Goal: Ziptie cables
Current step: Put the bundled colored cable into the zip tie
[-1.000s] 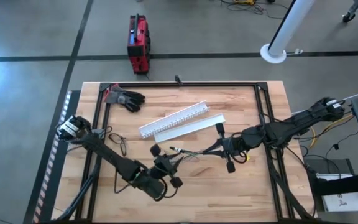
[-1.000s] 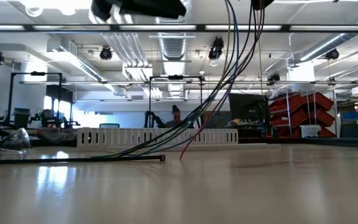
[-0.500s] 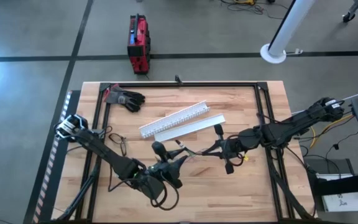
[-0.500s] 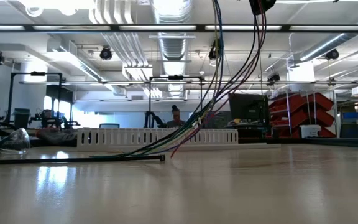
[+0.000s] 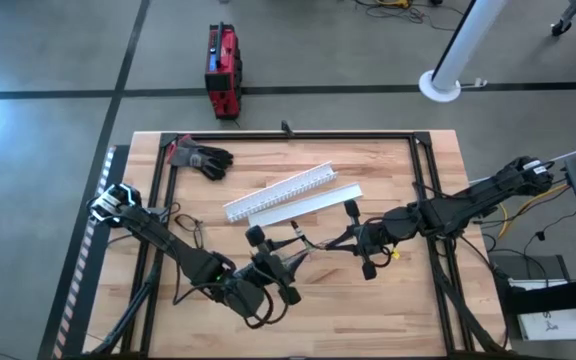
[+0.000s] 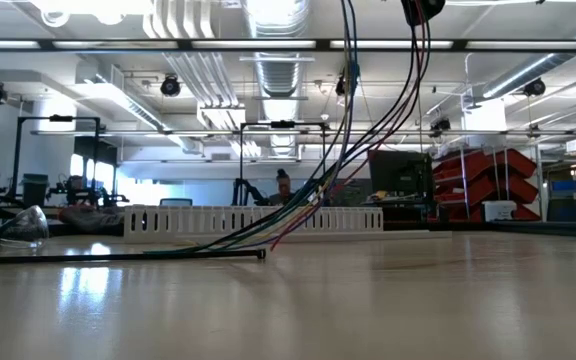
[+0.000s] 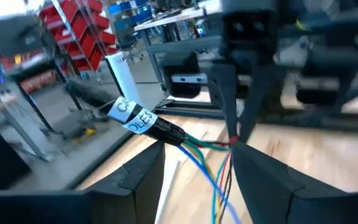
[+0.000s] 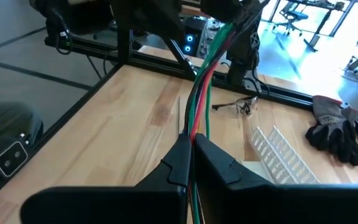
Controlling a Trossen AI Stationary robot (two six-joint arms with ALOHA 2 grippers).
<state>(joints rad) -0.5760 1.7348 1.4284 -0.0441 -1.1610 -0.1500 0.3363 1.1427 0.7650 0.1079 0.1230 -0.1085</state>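
The cables (image 5: 313, 243) are a thin bunch of green, red, blue and dark wires (image 7: 219, 168) coming out of a black sheath with a white label (image 7: 135, 118). At the table's middle my right gripper (image 5: 346, 240) is shut on them. My left gripper (image 5: 290, 258) faces it from the near left. It is open (image 7: 197, 180), and the wires pass through the gap between its fingers; I cannot tell whether they touch. In the low view the cables (image 6: 298, 215) slant down from above. Their lower ends rest on the table by the white channel (image 6: 258, 220). My right gripper pinches the coloured wires (image 8: 194, 134) between its two fingers, close to where they leave the black sheath. In the left wrist view its fingertips (image 7: 232, 124) point down onto the bunch. The held stretch is lifted clear of the table, and the rest trails down to it.
A white slotted channel (image 5: 283, 190) and its flat lid (image 5: 303, 205) lie slantwise behind the grippers. A black glove (image 5: 203, 158) lies at the far left, with safety glasses (image 5: 188, 228) beside my left arm. A long black zip tie (image 6: 118, 257) lies flat on the table.
My left gripper has turned at the wrist and shifted a little toward the cables; it no longer shows at the top of the low view. The cables' hanging part has swung slightly, and their lower ends have slid a little along the table.
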